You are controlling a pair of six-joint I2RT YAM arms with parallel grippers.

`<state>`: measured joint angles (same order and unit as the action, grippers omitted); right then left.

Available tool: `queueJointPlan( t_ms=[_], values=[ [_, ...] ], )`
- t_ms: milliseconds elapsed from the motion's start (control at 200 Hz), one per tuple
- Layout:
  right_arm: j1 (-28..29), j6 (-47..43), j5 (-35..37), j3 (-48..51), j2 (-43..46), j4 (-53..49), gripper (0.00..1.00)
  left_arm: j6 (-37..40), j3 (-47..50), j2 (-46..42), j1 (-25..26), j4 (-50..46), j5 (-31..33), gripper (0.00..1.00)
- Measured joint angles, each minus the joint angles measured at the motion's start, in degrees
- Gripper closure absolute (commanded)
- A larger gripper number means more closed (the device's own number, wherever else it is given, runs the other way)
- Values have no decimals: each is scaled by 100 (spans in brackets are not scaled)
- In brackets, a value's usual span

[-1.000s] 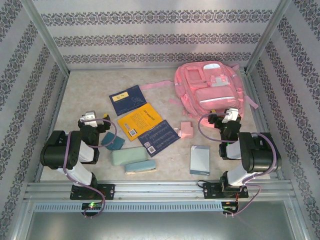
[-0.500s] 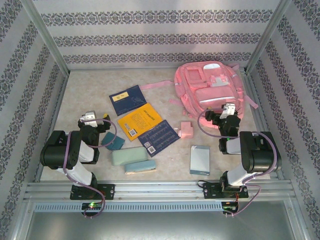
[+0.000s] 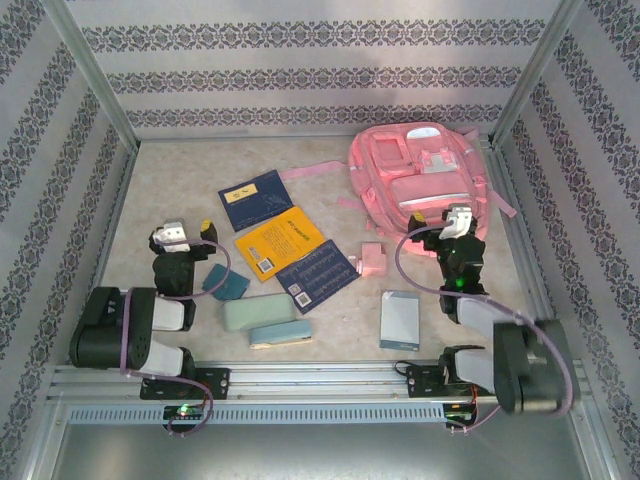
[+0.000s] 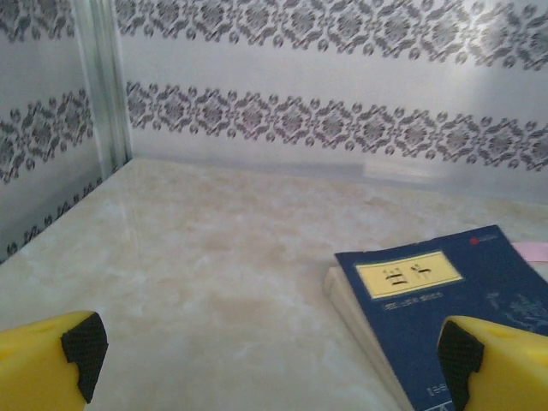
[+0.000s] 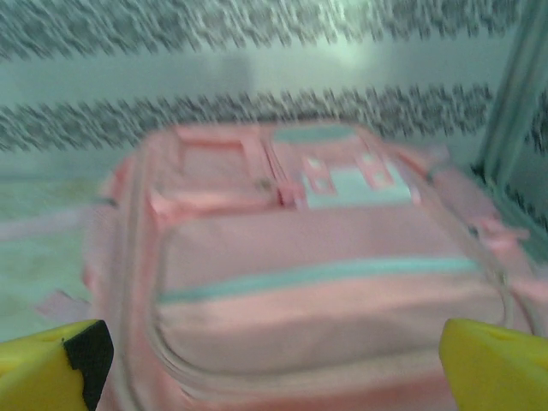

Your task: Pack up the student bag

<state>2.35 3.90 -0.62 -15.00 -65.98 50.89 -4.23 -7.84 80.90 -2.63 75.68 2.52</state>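
1. The student bag (image 3: 418, 178) lay flat, front up, in the far right corner of the table (image 3: 170, 180). It was pink fabric with stacked front pockets, a pale strip across the lower pocket, and pink straps trailing from its left side.
2. The right gripper (image 5: 270, 360) hovered at the bag's near edge, jaws spread wide, holding nothing.
3. A dark blue book (image 3: 256, 199) lay left of the bag's straps.
4. The left gripper (image 4: 270, 355), well left of the bag, had its jaws wide apart and empty, facing that book.

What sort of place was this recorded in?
Probably a lab robot cell, not a real classroom: aluminium frame posts, wallpaper panels enclosing three sides, and a marble-look tabletop holding the student bag and books.
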Motion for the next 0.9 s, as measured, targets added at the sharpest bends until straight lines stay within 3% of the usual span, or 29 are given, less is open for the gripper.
queueJointPlan(
  t_ms=[200, 465, 615, 739, 899],
  values=[
    [1019, 13, 118, -946, 1182, -1611, 2, 365, -13, -533, 361, -249, -83, 0],
    [2028, 426, 229, -2459, 1486, -3928, 2, 496, -1097, -723, 1130, -776, -94, 0],
    [2514, 678, 271, -3209, 1613, -5117, 2, 374, -2295, -1421, 1856, -2968, -136, 0],
    [2855, 852, 273, -3613, 1700, -6057, 2, -33, -3425, -1836, 2050, -4970, -310, 0],
    [3204, 1298, 310, -4509, 1419, -7582, 2, -396, -4970, -1685, 2675, -7864, -160, 0]
  ],
)
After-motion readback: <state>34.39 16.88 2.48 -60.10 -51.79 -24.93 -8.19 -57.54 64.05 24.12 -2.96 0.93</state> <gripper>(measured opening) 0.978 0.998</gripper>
